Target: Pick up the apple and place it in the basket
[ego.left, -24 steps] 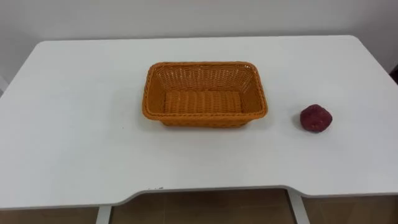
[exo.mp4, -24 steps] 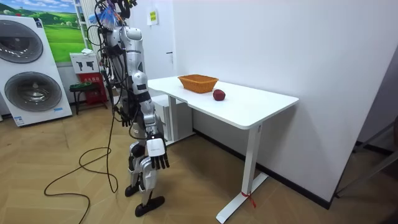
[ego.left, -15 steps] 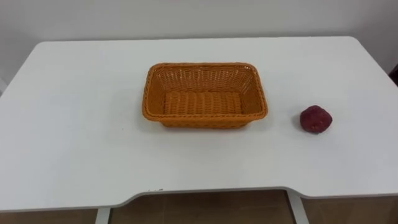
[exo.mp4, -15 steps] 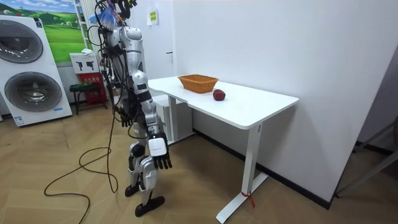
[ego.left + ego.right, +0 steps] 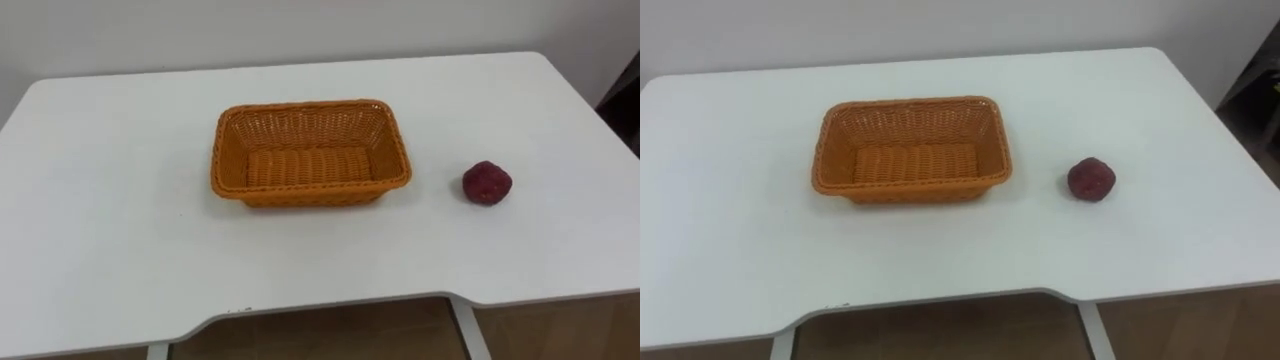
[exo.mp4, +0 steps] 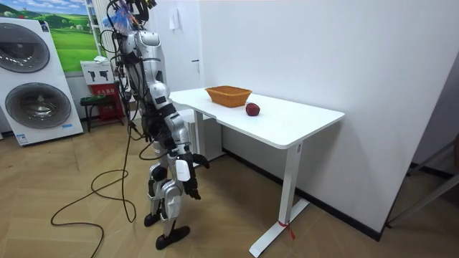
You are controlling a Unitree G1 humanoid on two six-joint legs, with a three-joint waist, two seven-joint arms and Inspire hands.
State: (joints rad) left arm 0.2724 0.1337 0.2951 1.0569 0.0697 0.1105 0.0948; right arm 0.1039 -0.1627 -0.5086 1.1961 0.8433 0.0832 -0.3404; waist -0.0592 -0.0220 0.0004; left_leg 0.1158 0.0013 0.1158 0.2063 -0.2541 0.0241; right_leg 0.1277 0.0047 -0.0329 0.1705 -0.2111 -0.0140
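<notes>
Right hand (image 6: 185, 172): has lifted beside the table (image 6: 287, 123); fingers loose, holding nothing.
Apple (image 5: 487, 183): untouched, above and well ahead of that hand; begin your reach.

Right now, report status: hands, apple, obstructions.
Right hand open, hanging low, short of the table. Apple on table, right of the empty basket, untouched. Nothing between them.

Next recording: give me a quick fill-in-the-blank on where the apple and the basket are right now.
1. The apple lies to the robot's ____ of the basket.
2. Inside the basket there is ____.
3. The apple rests directly on the white ____.
Missing words: right; nothing; table.
</notes>
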